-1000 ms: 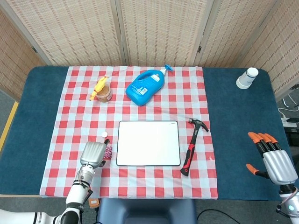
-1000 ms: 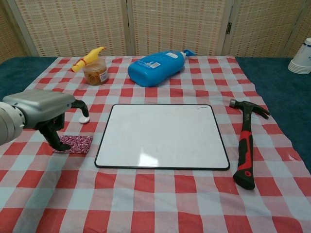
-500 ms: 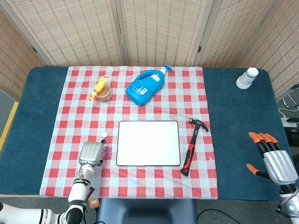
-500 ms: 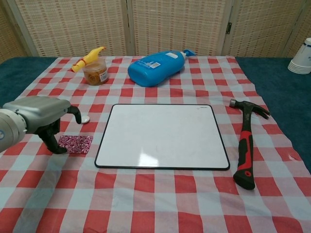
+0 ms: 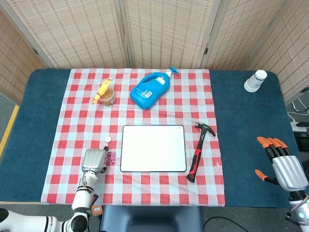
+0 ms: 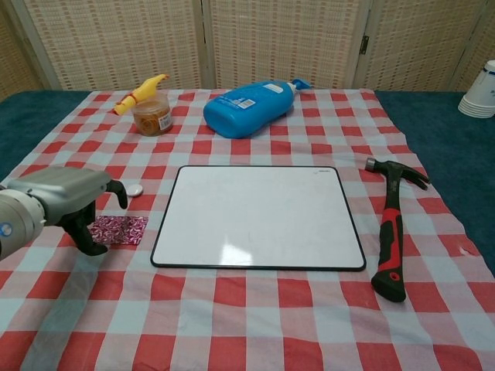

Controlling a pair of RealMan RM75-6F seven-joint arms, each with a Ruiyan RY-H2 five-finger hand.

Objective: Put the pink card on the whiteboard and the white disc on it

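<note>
Whiteboard (image 5: pixel 153 148) lies flat in the middle of the checked cloth (image 5: pixel 72 106), nothing on it. The pink card (image 6: pixel 119 229) lies on the cloth just beside the board's 9 o'clock edge, and the white disc (image 6: pixel 134 189) sits a little past the card toward 12 o'clock. The left hand (image 6: pixel 66 202) hangs at the card's 9 o'clock side with its dark fingers (image 6: pixel 87 232) curled downward; one fingertip is at the card's near corner, though I cannot tell whether it has any grip on the card. The right hand (image 5: pixel 286 166) is well apart at 3 o'clock, over the blue table cover, its orange-tipped fingers spread and holding nothing. A hammer (image 5: pixel 197 152) lies beside the board's 3 o'clock edge. A blue bottle (image 5: pixel 150 89) lies at 12 o'clock.
</note>
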